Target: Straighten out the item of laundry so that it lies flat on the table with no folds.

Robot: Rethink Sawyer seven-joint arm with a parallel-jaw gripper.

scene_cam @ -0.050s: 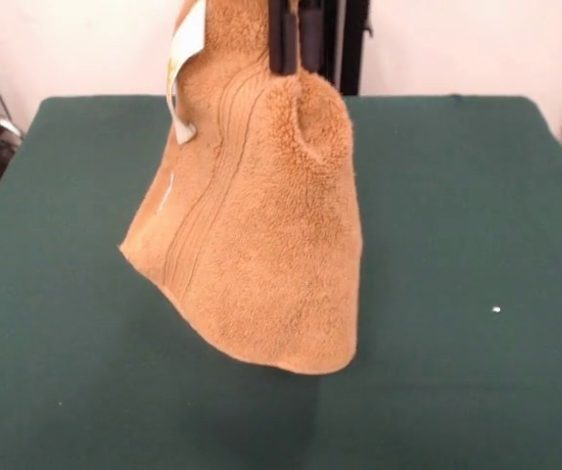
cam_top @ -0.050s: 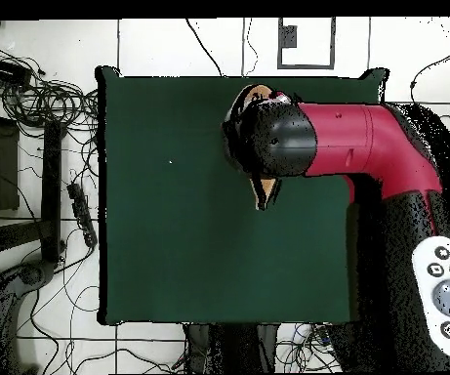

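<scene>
The item of laundry (scene_cam @ -0.050s: 261, 245), an orange-tan terry towel, hangs in the air above the table (scene_cam @ -0.050s: 457, 196), held by its top. It drapes down in a cone, and its lower edge hovers over the green cloth. A woven band runs down its left side, and a white label tag (scene_cam @ -0.050s: 185, 49) sticks out near the top left. My gripper (scene_cam @ -0.050s: 296, 64) comes down from above and is shut on the towel's upper part. In the overhead view the red arm (cam_top @ -0.050s: 365, 146) covers most of the towel (cam_top @ -0.050s: 265, 187), and the gripper is hidden under the wrist.
A small white speck (scene_cam @ -0.050s: 496, 310) lies on the table at the right. Cables and gear (cam_top @ -0.050s: 33, 88) lie on the floor beyond one table edge. The robot's base and control pad (cam_top @ -0.050s: 448, 293) stand at another side.
</scene>
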